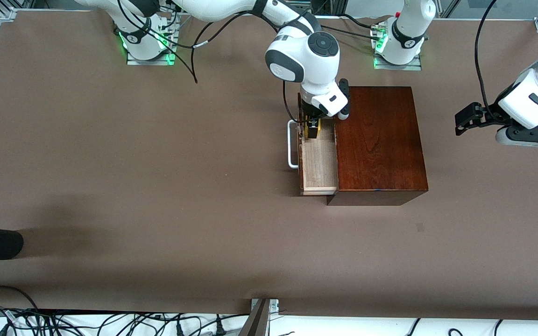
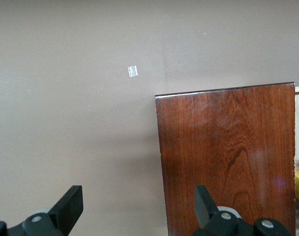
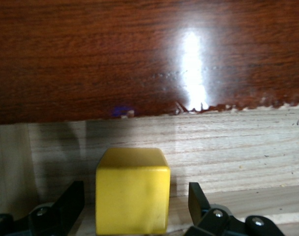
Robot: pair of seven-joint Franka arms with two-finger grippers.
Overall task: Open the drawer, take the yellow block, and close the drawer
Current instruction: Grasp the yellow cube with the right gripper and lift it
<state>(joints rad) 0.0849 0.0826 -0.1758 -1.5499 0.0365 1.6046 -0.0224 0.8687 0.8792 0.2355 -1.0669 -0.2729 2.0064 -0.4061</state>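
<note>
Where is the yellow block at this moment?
The yellow block sits on the pale floor of the open drawer, at the drawer's end farther from the front camera, between the open fingers of the right gripper.

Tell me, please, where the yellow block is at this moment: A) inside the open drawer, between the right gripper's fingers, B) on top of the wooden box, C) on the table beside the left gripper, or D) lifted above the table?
A: the yellow block sits on the pale floor of the open drawer, with the right gripper straddling it, fingers apart on either side.
</note>
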